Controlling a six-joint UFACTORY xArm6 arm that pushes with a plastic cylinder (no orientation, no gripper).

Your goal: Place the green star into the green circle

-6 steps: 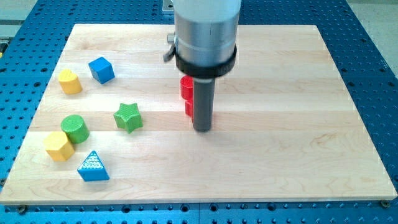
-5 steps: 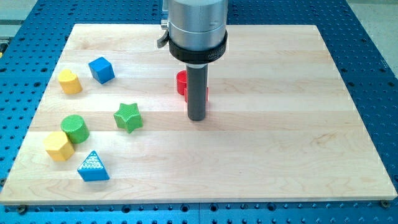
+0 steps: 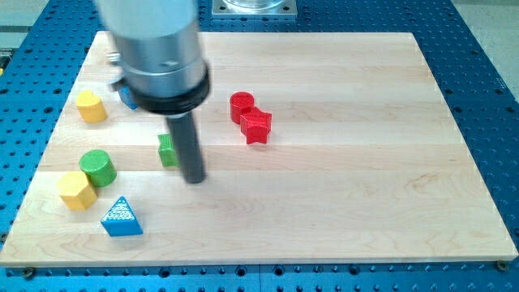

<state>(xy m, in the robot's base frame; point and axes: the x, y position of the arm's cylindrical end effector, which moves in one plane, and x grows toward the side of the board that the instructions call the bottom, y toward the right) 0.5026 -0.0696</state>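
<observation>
The green star [image 3: 167, 150] lies left of the board's middle, mostly hidden behind my rod. My tip [image 3: 194, 178] rests on the board just right of and slightly below the star, touching or nearly touching it. The green circle, a round green block [image 3: 98, 167], stands further to the left, against a yellow block [image 3: 76, 191].
A blue triangle [image 3: 122, 217] lies below the green circle. A yellow block [image 3: 91, 106] sits at the upper left, with a blue cube [image 3: 126, 97] partly hidden behind the arm. A red round block [image 3: 242, 105] and a red star [image 3: 256, 126] sit right of the rod.
My rod has moved left and downward, from in front of the red blocks to the green star's right side. The red blocks now show fully; the star is now partly covered.
</observation>
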